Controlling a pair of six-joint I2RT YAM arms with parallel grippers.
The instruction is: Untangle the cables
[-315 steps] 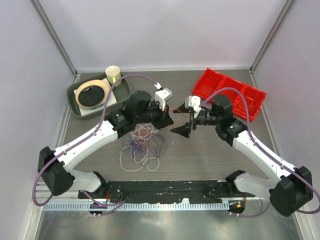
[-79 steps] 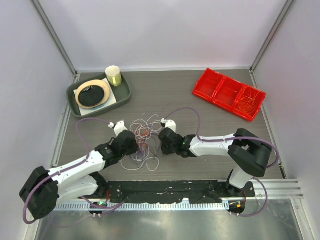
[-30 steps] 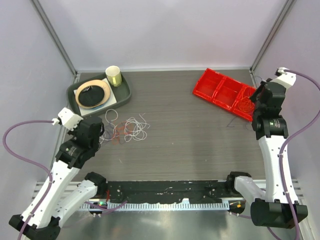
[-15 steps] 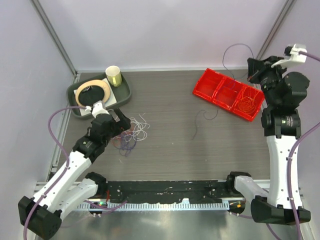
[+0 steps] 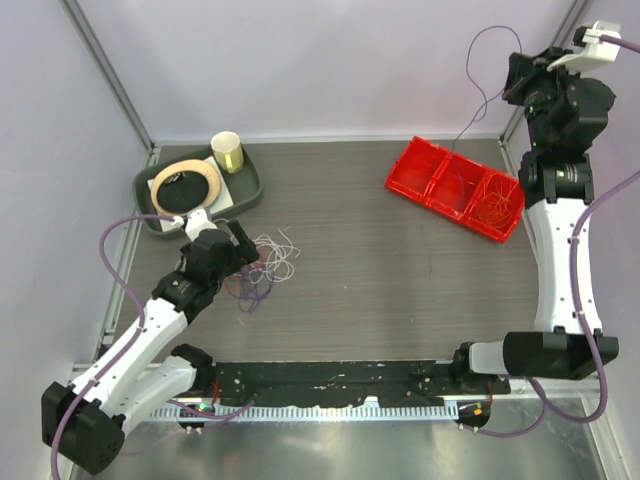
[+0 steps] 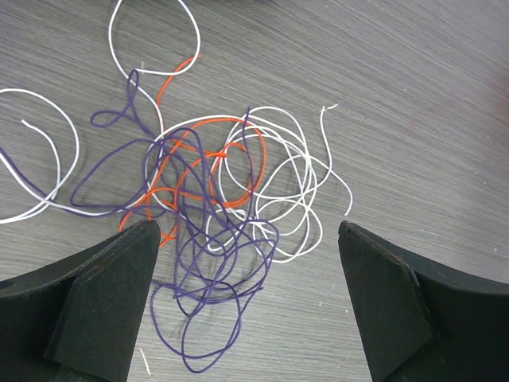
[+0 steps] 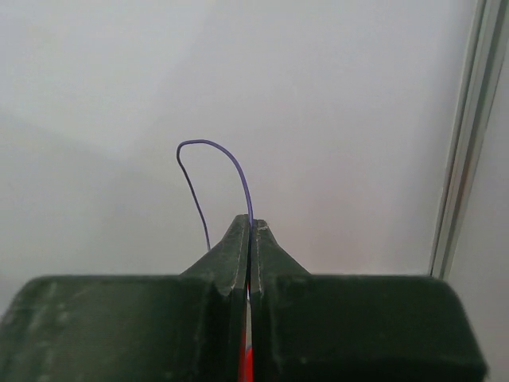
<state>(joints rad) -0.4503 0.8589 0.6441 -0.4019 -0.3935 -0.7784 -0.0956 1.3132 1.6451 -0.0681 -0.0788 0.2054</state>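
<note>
- Bright, even, diffuse light from above in all three views; no blown highlights.
- Top view: sharp throughout. Soft, faint shadows beside the arms on the table (image 5: 380, 290). Dull sheen on the metal sheet (image 5: 330, 455) at the near edge. Wall posts (image 5: 108, 75) splayed outward by wide-angle perspective.
- Left wrist view: crisp on the cables (image 6: 215, 207) and the wood grain, with a thin soft shadow just beside each strand. Fingers (image 6: 103, 302) of the left gripper (image 6: 246, 231) dark, slightly soft.
- Right wrist view: pale wall (image 7: 119, 95) with a gentle gradient, greyer lower left. Purple cable (image 7: 238, 171) crisp. Right gripper (image 7: 250, 227) close to the lens, a bit blurred.
</note>
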